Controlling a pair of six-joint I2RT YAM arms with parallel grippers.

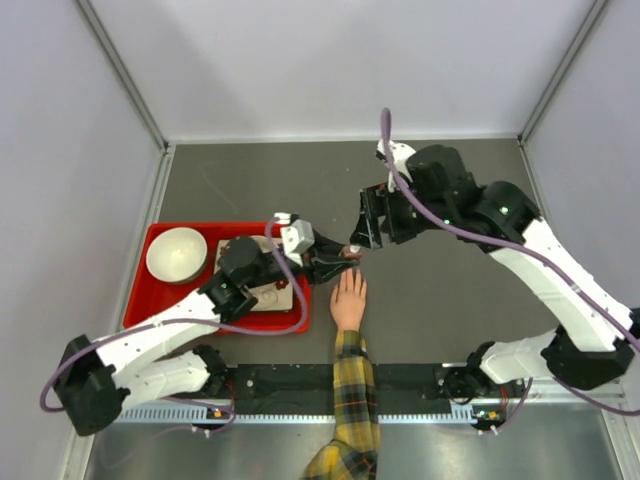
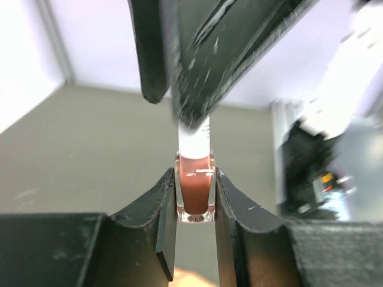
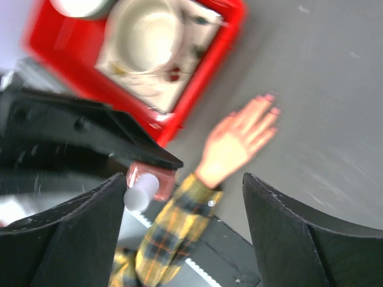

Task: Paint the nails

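Centrally, a human hand (image 1: 348, 300) was laid flat, palm down, on the grey tabletop (image 1: 440, 300), its fingers pointed away from the arm bases and its wrist covered by a yellow-and-dark plaid sleeve (image 1: 350, 400). The nails (image 3: 268, 97) were seen at the fingertips in the right wrist view, tinged pink, though it could not be told from that blurred picture whether all five were coloured. Just beyond the fingertips the left tool (image 1: 343, 256) was held, its fingers pressed against the two sides of a small nail polish bottle (image 2: 195, 191), so that the bottle was pinched between them. Reddish-brown polish was seen through the glass, and a white cap (image 2: 195, 136) was carried on top. The right tool (image 3: 184, 179) was held just beside the bottle, its fingers spread wide apart and nothing gripped. One dark finger was seen close against the white cap in the left wrist view, but whether the cap was touched could not be told. To the left of the hand a red tray (image 1: 140, 300) was set on the tabletop, and in it a pale bowl (image 1: 177, 253) and a flat plate (image 1: 272, 295) were placed side by side, the plate partly hidden by the left arm.
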